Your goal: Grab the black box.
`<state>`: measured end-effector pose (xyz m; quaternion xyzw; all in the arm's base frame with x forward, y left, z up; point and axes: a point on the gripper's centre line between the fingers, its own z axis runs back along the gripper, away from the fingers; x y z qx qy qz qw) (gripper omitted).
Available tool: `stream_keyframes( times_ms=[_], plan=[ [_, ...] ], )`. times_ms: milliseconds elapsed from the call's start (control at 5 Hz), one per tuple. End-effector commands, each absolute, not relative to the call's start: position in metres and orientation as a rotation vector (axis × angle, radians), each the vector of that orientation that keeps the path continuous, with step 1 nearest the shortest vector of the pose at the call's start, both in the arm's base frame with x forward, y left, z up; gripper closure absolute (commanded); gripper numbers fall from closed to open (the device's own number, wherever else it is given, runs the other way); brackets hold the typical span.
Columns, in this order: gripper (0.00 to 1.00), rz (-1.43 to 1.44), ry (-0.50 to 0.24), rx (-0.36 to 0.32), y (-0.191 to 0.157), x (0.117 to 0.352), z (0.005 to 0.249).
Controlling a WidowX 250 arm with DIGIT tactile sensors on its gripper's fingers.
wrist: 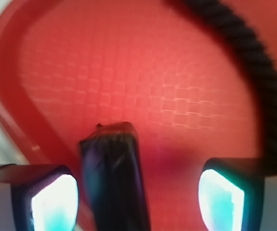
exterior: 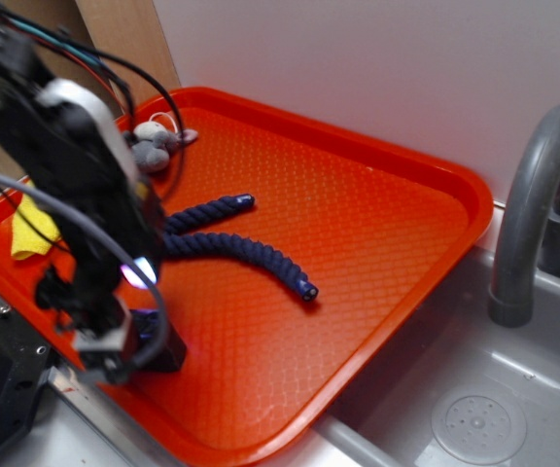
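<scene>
The black box [wrist: 114, 178] is a small matte block lying on the orange tray [exterior: 377, 224] near its front left rim. In the wrist view it sits between my fingers, close to the left pad [wrist: 54, 204] and well apart from the right pad [wrist: 220, 199]. My gripper [wrist: 137, 202] is open around it, not closed on it. In the exterior view the box [exterior: 163, 342] shows just behind the lowered gripper [exterior: 115, 350], partly hidden by the arm.
A dark blue rope [exterior: 246, 251] lies across the tray's middle. A grey plush toy [exterior: 152, 144] and a yellow cloth [exterior: 32, 232] sit at the tray's far left. A grey sink [exterior: 494, 409] with a faucet [exterior: 538, 204] is on the right.
</scene>
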<state>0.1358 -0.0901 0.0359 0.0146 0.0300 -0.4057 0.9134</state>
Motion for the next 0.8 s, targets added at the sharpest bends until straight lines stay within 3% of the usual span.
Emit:
stream_keyframes(
  times_ms=[0, 200, 400, 600],
  plan=[
    [1.0, -0.808, 0.002, 0.019, -0.094, 0.129, 0.049],
    [1.0, -0.725, -0.073, 0.026, -0.089, 0.143, 0.093],
    [1.0, -0.474, -0.129, -0.01, -0.05, 0.179, 0.143],
    [1.0, -0.226, -0.131, 0.044, -0.014, 0.192, 0.195]
  ],
)
